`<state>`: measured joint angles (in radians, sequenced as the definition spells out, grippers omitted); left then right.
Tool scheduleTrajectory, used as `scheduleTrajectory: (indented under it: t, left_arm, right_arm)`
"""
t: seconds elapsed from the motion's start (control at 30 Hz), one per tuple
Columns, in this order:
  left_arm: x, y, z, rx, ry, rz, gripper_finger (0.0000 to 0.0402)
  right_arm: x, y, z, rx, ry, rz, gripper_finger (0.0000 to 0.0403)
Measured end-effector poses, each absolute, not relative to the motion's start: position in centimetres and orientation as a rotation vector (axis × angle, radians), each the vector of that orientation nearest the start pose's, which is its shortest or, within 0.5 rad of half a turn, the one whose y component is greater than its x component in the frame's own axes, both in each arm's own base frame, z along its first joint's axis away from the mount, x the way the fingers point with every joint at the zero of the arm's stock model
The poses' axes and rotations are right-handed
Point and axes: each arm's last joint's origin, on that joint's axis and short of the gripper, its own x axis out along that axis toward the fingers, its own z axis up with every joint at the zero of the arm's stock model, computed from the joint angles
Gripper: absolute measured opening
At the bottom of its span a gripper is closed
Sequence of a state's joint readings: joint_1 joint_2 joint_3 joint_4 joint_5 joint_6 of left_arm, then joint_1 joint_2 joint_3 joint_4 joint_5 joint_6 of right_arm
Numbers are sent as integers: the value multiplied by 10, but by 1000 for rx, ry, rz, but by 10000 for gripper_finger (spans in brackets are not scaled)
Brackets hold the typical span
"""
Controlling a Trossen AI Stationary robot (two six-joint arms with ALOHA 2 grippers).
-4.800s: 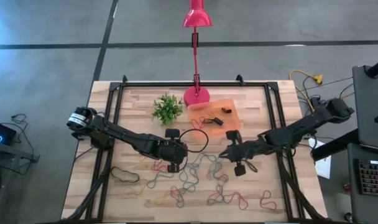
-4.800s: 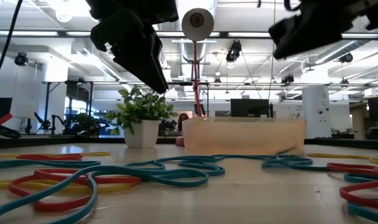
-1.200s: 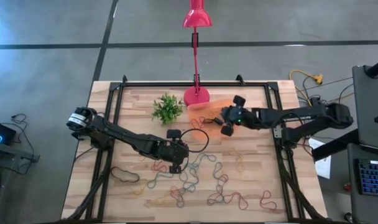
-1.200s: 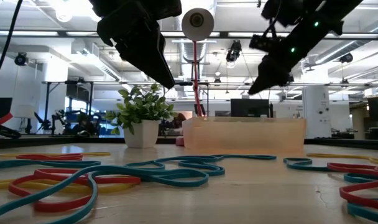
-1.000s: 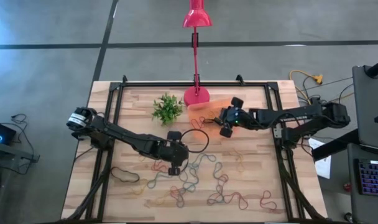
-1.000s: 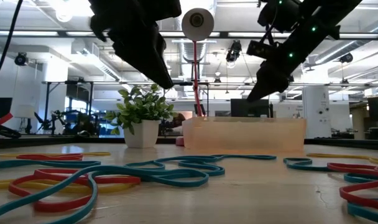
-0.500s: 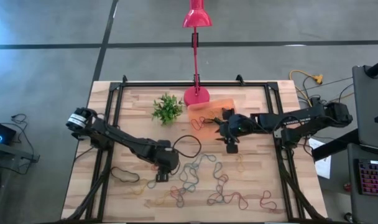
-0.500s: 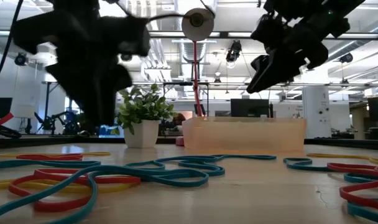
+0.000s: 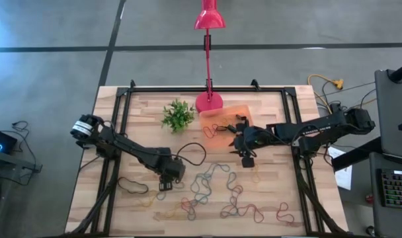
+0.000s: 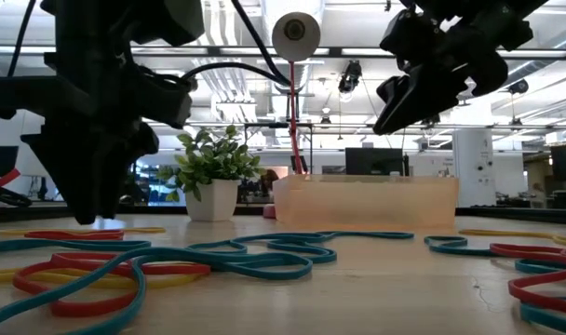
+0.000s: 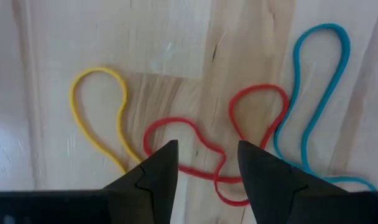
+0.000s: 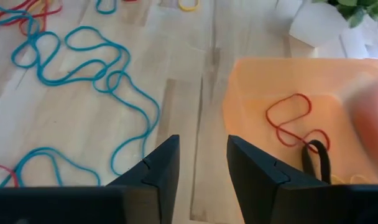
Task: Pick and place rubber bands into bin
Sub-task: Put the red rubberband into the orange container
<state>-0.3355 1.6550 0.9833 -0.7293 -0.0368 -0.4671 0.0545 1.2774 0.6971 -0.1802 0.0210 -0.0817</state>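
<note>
High view, left hand (image 9: 163, 184) parted above rubber bands (image 9: 211, 188), right hand (image 9: 242, 156) parted beside bin (image 9: 244, 114) edge.

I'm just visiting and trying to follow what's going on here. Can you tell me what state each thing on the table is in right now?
left gripper: open, empty, low over a red band
right gripper: open, empty, beside the bin
bin: upright, holds a red band and a black band
rubber bands: most lie loose on the table
plant: upright
lamp: standing
</note>
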Motion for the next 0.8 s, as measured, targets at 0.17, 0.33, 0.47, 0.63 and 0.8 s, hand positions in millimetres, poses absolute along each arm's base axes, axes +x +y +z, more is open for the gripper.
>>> scheduleTrajectory:
  t: [0.17, 0.33, 0.47, 0.63, 0.8]
  left_arm:
    - [275, -95, 163, -151, 1347, 53, 150]
    - [276, -96, 156, -184, 1301, 12, 150]
    - [274, -97, 154, -182, 1312, 7, 150]
    - [271, -97, 150, -181, 1322, 10, 150]
    - [269, -98, 144, -211, 1321, 15, 150]
  right_arm:
    - [251, 13, 205, -104, 759, 63, 115]
    - [251, 13, 205, -102, 758, 62, 109]
    - [251, 13, 205, -94, 758, 58, 105]
    - [251, 13, 205, -85, 759, 55, 100]
    - [251, 13, 205, -79, 758, 51, 95]
